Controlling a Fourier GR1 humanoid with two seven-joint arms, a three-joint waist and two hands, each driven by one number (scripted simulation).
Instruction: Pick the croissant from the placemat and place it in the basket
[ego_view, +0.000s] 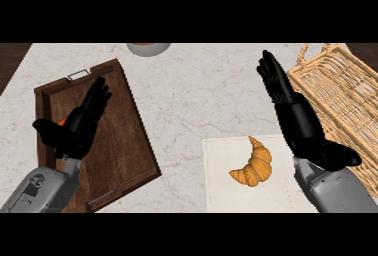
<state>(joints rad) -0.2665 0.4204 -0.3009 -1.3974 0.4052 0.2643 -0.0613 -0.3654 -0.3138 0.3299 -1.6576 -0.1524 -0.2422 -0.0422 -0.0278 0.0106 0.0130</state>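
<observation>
Head view of the tabletop. The croissant (252, 164) lies untouched on the pale placemat (221, 185), near its middle, so the pick is judged not yet begun. The right hand (299, 120) hovers with fingers straight and wide, holding nothing, between placemat and wicker basket (339, 90); it is the nearer hand for both pick and drop. The left hand (74, 130), also spread and unloaded, rests over the wooden tray (118, 145), well apart from the croissant.
</observation>
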